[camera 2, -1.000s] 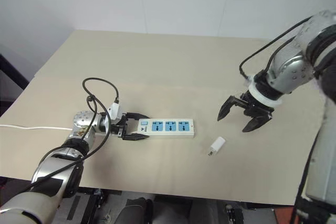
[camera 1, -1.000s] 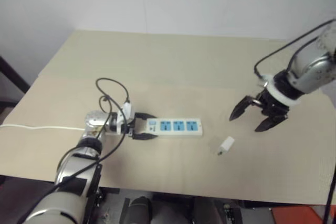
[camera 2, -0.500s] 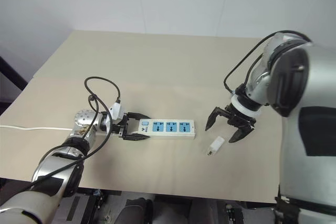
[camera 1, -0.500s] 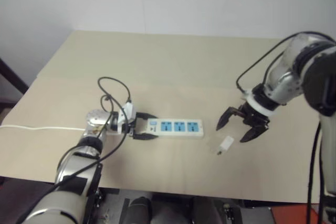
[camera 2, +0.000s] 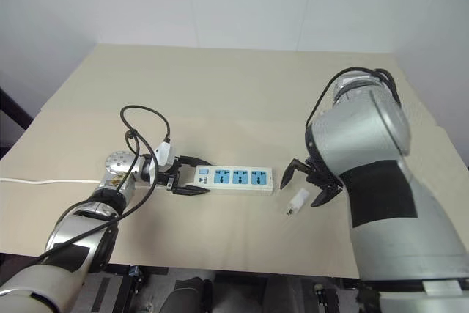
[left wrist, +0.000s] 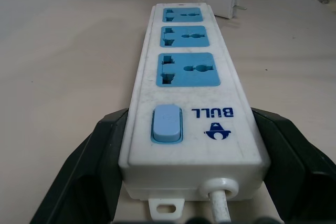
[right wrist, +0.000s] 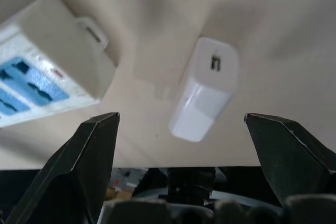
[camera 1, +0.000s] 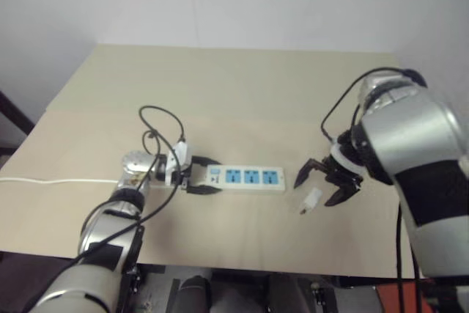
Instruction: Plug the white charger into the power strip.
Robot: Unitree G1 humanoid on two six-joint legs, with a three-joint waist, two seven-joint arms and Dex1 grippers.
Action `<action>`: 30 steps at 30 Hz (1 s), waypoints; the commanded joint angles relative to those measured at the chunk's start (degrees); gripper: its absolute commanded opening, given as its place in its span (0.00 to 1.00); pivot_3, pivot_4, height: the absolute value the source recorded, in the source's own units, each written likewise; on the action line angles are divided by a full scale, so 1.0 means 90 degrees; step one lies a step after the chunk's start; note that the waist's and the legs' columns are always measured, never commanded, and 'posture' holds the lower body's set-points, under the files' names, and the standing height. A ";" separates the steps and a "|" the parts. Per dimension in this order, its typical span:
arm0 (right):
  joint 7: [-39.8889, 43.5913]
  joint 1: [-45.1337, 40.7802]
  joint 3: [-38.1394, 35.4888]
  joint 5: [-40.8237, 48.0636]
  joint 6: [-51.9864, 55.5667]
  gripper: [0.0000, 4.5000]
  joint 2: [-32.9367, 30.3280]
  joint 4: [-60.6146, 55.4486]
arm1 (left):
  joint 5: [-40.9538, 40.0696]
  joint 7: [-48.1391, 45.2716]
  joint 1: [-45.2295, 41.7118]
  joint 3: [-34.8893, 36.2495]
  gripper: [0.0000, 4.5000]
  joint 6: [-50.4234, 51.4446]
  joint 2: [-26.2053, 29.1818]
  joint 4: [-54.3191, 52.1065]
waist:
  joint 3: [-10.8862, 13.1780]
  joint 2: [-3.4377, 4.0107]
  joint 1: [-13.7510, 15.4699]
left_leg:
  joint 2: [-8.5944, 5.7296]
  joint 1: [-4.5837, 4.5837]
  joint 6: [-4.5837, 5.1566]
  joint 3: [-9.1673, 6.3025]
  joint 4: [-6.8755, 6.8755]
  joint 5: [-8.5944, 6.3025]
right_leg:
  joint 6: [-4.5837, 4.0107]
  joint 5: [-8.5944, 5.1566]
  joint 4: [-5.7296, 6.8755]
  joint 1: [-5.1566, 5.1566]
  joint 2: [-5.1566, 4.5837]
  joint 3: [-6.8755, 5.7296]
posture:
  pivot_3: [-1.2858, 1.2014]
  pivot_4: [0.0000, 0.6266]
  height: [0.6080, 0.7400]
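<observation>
— While the beige counter [camera 1: 242, 100] is carrying everything, where is the power strip [camera 1: 245, 178] lying?

— It is lying flat well back from the counter's front edge, its three blue socket faces turned up. Its switch end is sitting between the black fingers [left wrist: 84, 171] of the left gripper [camera 1: 199, 177], which are pressing against both of its long sides. A thin white cord [camera 1: 51, 179] is running from that end away from the strip toward the counter's left side.

— And the right gripper [camera 2: 308, 184]?

— It is hanging just past the power strip's far end, pointing steeply down at the counter, with its fingers [right wrist: 86, 156] spread wide and gripping nothing.

— Where is the white charger [right wrist: 203, 96] lying?

— It is lying on its side on the counter, just beyond the power strip's far end and apart from it. In the right wrist view it is showing between the two spread fingers, touching neither.
</observation>
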 commanded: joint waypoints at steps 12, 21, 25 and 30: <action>0.1620 0.0466 0.1895 0.0360 0.0071 1.00 0.0653 0.0157 | 0.0238 -0.0056 -0.0127 0.0098 0.73 -0.0100 -0.0045 0.0041 | 0.0000 0.0001 -0.0001 | -0.0007 -0.0007 0.0000 -0.0018 0.0014 0.0000 | 0.0001 0.0000 0.0016 -0.0010 0.0001 0.0004 | 0.52 0.24 1.00; 0.2064 0.0645 0.2463 0.0387 0.0071 1.00 0.0851 0.0157 | 0.0325 -0.0056 -0.0123 0.0225 0.73 -0.0100 -0.0056 0.0064 | 0.0000 0.0001 0.0002 | -0.0012 -0.0044 0.0001 -0.0025 0.0059 -0.0001 | 0.0001 -0.0001 0.0072 -0.0058 0.0001 0.0013 | 0.52 0.24 1.00; 0.2188 0.0683 0.2576 0.0364 0.0071 1.00 0.0914 0.0157 | 0.0376 -0.0056 -0.0116 0.0274 0.73 -0.0104 -0.0067 0.0076 | 0.0000 0.0001 -0.0001 | -0.0013 -0.0053 0.0001 -0.0027 0.0063 -0.0001 | 0.0002 -0.0001 0.0074 -0.0066 0.0001 0.0014 | 0.52 0.24 1.00; 0.2302 0.0772 0.2790 0.0388 0.0071 0.91 0.0963 0.0157 | 0.0419 -0.0056 -0.0101 0.0315 0.73 -0.0112 -0.0074 0.0081 | 0.0000 0.0001 0.0002 | -0.0014 -0.0058 0.0001 -0.0028 0.0063 -0.0001 | 0.0002 -0.0001 0.0077 -0.0071 0.0001 0.0014 | 0.52 0.24 1.00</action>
